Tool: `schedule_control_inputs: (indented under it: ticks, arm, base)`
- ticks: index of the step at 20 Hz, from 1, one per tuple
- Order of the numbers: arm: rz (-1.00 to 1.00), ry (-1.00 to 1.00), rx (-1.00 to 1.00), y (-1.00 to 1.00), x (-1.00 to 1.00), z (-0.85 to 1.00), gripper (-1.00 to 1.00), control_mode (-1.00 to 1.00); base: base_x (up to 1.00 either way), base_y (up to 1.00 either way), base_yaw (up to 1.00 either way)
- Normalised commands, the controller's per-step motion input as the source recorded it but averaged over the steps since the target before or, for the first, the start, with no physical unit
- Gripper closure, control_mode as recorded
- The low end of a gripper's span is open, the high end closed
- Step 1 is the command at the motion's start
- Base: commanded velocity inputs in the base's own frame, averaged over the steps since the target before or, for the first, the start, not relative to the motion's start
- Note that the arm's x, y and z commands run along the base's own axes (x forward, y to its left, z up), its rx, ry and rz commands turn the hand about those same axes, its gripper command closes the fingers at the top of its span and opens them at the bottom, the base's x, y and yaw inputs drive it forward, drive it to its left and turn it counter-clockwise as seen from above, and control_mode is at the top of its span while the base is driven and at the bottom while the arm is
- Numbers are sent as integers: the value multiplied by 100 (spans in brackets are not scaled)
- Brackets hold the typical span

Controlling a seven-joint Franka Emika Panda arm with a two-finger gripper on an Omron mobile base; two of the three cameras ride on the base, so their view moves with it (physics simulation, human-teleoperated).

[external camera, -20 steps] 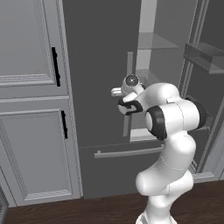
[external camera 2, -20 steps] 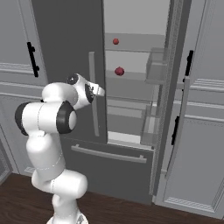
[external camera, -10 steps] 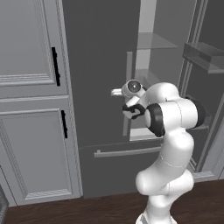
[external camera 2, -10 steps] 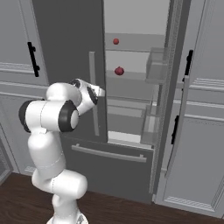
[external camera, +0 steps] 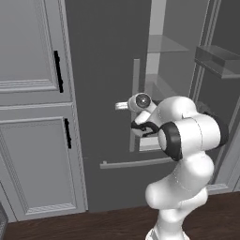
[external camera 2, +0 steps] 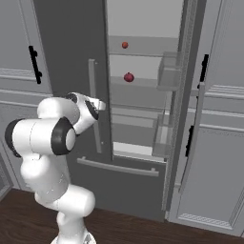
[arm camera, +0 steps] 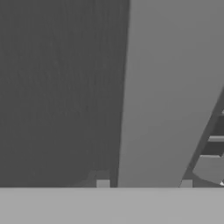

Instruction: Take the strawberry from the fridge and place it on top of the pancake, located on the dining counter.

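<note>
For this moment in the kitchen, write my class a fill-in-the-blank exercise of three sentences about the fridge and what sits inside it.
1. The right door of the fridge stands ____.
2. The strawberry sits on the shelf ____ the darker crimson fruit.
3. The pale bar handle on the slightly open left door runs ____.

Missing words: open; above; vertically

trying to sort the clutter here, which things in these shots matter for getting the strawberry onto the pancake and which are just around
Job:
- strawberry, small red berry on the upper fridge shelf
- fridge, right door open, left door slightly open
- gripper, close in front of the left door's bar handle

Just around:
- darker crimson fruit, one shelf lower
- light grey cabinets with black handles
- dark wood floor
</note>
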Motion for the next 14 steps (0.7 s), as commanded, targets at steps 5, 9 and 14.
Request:
schedule_control_inputs:
  ticks: [5,9,14]
  arm:
    - [2,2,0,100,-100,0,100,-100]
    - [0,0,0,100,-85,0,100,-100]
    - [0,0,0,100,-63,0,100,-100]
  base:
    - [0,0,0]
    - [0,0,0]
    - [0,0,0]
